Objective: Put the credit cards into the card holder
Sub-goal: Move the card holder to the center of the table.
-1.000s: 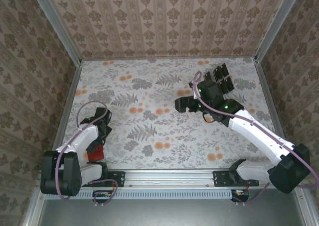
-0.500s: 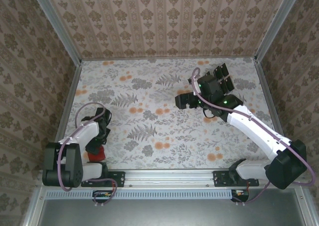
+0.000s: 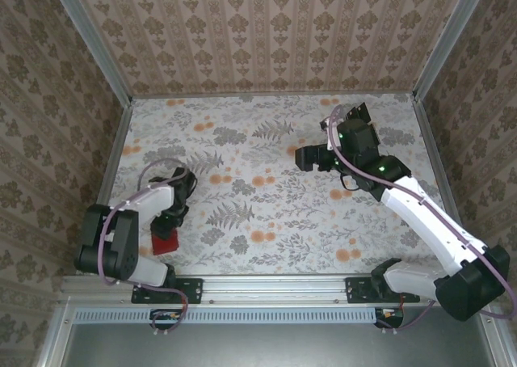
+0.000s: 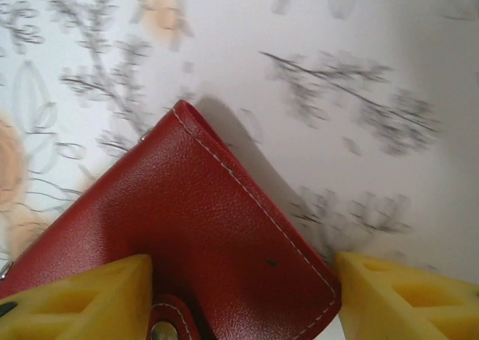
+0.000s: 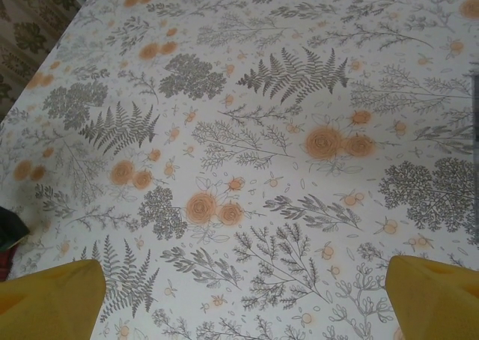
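— What moved?
— My left gripper (image 4: 243,284) has swung right and closed in; it now pinches the folded red card holder (image 4: 202,220), near left on the table (image 3: 266,141).
— Your right gripper (image 5: 239,276)?
— Spread wide, far right, above the flowered top

Card holder (image 4: 217,243) of grained, pale-stitched red leather, shiny metal snap (image 4: 159,329), matt printed table surface (image 5: 262,168)
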`<state>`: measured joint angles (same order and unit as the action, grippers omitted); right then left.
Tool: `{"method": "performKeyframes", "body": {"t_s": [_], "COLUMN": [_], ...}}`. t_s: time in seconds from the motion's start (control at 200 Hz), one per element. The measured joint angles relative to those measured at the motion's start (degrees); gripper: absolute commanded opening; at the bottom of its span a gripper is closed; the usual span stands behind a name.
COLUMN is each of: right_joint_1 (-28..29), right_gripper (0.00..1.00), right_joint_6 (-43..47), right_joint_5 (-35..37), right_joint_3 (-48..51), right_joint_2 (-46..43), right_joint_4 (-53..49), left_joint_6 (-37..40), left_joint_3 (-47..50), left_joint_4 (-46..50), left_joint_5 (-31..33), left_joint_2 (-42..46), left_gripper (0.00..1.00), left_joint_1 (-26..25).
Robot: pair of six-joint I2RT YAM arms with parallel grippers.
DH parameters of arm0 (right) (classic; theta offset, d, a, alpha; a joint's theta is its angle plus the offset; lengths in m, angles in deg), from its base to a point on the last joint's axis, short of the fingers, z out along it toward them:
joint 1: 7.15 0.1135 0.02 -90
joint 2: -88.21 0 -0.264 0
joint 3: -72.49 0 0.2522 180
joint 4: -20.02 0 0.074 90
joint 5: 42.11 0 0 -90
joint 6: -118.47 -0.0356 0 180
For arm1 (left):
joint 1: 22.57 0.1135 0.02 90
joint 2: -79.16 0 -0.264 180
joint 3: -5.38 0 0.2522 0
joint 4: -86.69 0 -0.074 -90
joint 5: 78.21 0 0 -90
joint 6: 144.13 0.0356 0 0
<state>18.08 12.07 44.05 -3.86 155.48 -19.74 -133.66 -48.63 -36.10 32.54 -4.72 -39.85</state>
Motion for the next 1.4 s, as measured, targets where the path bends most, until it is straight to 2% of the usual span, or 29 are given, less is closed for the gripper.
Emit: {"method": "performKeyframes", "body": {"t_s": [0.45, 0.67, 0.885, 0.98, 1.075, 1.205, 1.4], "right_joint_1": [-2.4, -2.7, -1.9, 0.3, 3.4, 6.3, 6.9], "right_gripper": [0.98, 0.97, 0.89, 0.86, 0.86, 0.86, 0.86], "right_joint_6": [-0.7, -3.1, -9.2, -12.8, -15.9, -19.1, -21.2], "right_joint_5": [0.5, 0.6, 0.6, 0.4, 0.5, 0.6, 1.3], "right_joint_3": [5.4, 5.8, 7.6, 8.7, 9.6, 10.7, 11.5], "right_joint_2": [-3.6, -4.5, -4.2, -1.6, 1.6, 4.0, 4.1], "right_joint_4": [-2.6, -4.6, -5.5, -5.4, -4.6, -3.6, -2.5], "left_joint_6": [-1.9, -1.0, 4.3, 8.6, 12.9, 18.0, 23.0], "left_joint_3": [-21.4, -30.9, -30.7, -28.3, -23.7, -16.6, -11.8], "left_joint_4": [-8.4, -11.2, -12.3, -13.2, -16.0, -20.1, -24.9], "left_joint_5": [-6.8, -10.2, -10.3, -10.4, -13.2, -19.0, -25.7], "left_joint_2": [-16.2, -18.9, -11.8, -7.0, -4.0, -4.8, -8.6], "left_gripper": [0.7, 0.75, 0.81, 0.82, 0.82, 0.82, 0.83], "left_joint_1": [-20.0, -25.3, -23.7, -20.7, -15.3, -8.9, -8.2]}}
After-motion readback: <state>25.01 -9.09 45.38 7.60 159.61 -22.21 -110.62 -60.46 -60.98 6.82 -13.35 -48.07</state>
